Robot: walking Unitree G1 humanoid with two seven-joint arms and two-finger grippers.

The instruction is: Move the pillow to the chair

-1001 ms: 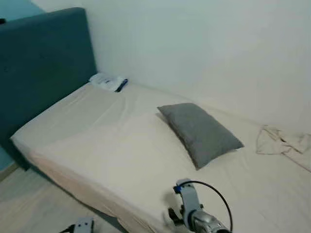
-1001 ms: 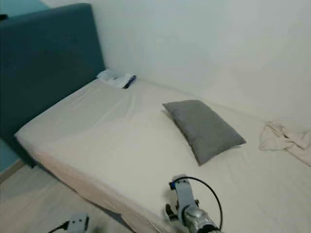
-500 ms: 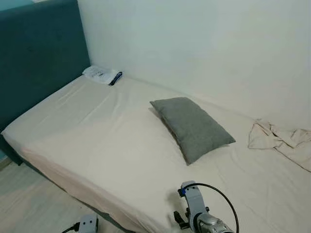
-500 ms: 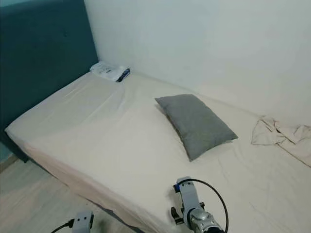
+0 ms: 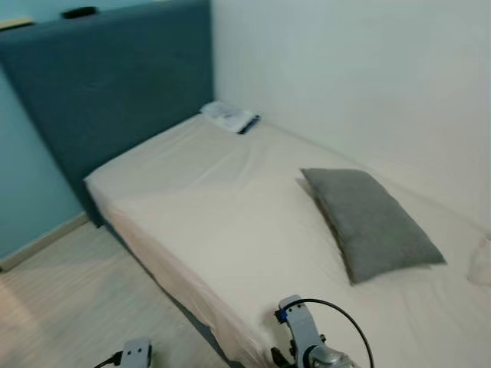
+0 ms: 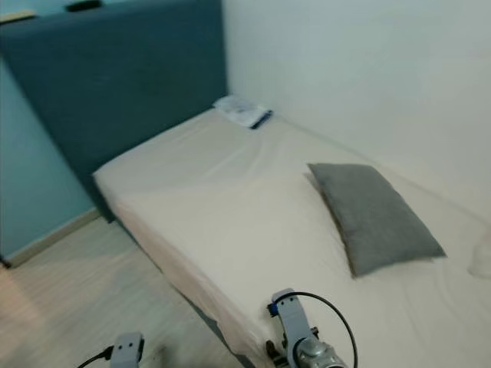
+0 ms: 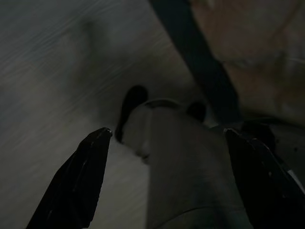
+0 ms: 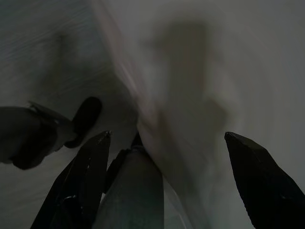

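Note:
A grey pillow (image 5: 372, 222) lies flat on the cream sheet of the bed (image 5: 222, 207), toward its right side near the white wall. Both arms hang low at the bed's near edge, well short of the pillow. The right arm's wrist (image 5: 305, 343) with its black cable shows at the bottom of the eye views, and the left arm's wrist (image 5: 135, 354) at the bottom left. In the dim wrist views my left gripper (image 7: 166, 132) and right gripper (image 8: 166, 136) are both open, with nothing between the fingers.
A tall teal headboard (image 5: 115, 84) stands at the bed's far left end, with a small white and blue bundle (image 5: 230, 116) beside it. Light wooden floor (image 5: 61, 291) runs along the bed's left. A crumpled cloth (image 6: 483, 257) peeks in at the right edge.
The whole picture has shifted: the camera turned left, bringing in more floor and headboard and pushing the crumpled cloth to the right edge. The pillow lies as before on the bed.

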